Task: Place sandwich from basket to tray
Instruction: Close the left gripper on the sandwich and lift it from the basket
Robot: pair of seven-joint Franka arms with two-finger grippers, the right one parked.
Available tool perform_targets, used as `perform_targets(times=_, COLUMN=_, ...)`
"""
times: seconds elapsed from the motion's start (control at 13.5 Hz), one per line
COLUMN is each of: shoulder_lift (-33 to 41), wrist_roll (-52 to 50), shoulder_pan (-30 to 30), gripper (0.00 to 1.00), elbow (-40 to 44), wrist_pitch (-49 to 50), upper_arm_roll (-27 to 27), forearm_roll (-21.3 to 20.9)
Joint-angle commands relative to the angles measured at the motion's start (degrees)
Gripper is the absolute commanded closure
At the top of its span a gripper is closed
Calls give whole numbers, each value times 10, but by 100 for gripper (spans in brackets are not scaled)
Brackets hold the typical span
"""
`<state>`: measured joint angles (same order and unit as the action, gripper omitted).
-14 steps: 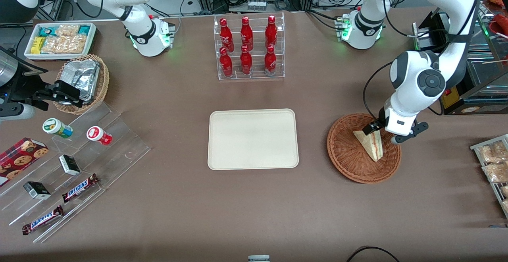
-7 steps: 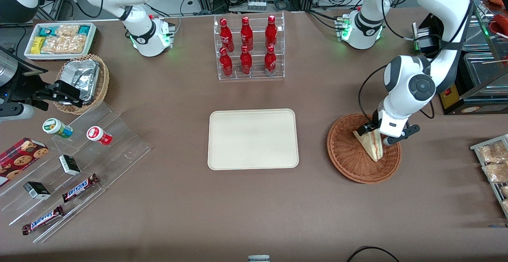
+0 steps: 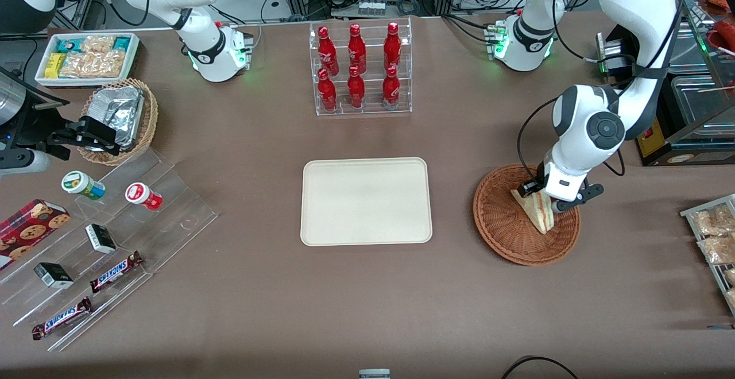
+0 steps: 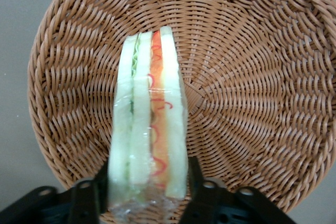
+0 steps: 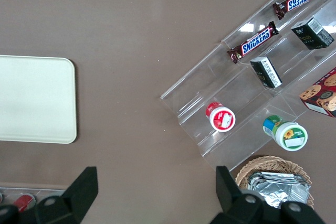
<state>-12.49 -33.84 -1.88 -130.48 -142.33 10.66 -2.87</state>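
Sandwich (image 4: pixel 149 124) sits in the round brown wicker basket (image 3: pixel 505 235), roughly in the middle. It stands on its side, so you can see the stripes of white bread with green, red and orange inside. It has a clear wrap on it.

The left arm's gripper (image 3: pixel 542 194) is down in the basket at the wide end of the sandwich. In the left wrist view, one black finger (image 4: pixel 86 200) is on each side of the sandwich, right up against the bread. The jaws are only as far apart as the sandwich is thick, and they look like they are squeezing it. The pointed end of the sandwich sticks out away from the gripper, and in the front view it looks to be resting on the weave.

The basket is on the brown table (image 3: pixel 367 310), toward the working arm's end. The cream tray (image 3: pixel 366 201) lies flat in the middle of the table, well apart from the basket.
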Motion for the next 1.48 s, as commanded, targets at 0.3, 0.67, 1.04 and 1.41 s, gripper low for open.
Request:
perform_targets(times=0.3, shoulder_lift=39, wrist_roll=21, shoulder_pan=-5, gripper=100, elbow=11, wrist_pitch=77, upper_arm_roll=3, forearm_roll=-56)
perform_targets(times=0.67, shoulder_lift=73, wrist_roll=22, shoulder_pan=-4, gripper=100, elbow=63, wrist_pitch=193, upper_arm_roll=8, forearm_roll=-56)
perform_targets(times=1.04, shoulder_lift=85, wrist_roll=23, shoulder_pan=-1, gripper=100, elbow=146, wrist_pitch=315, upper_arm_roll=45, forearm_roll=-52)
perform_targets(times=1.41, shoulder_lift=92, wrist_roll=24, shoulder_pan=1, gripper=100, elbow=172, wrist_pitch=310, upper_arm_roll=117, forearm_roll=-11)
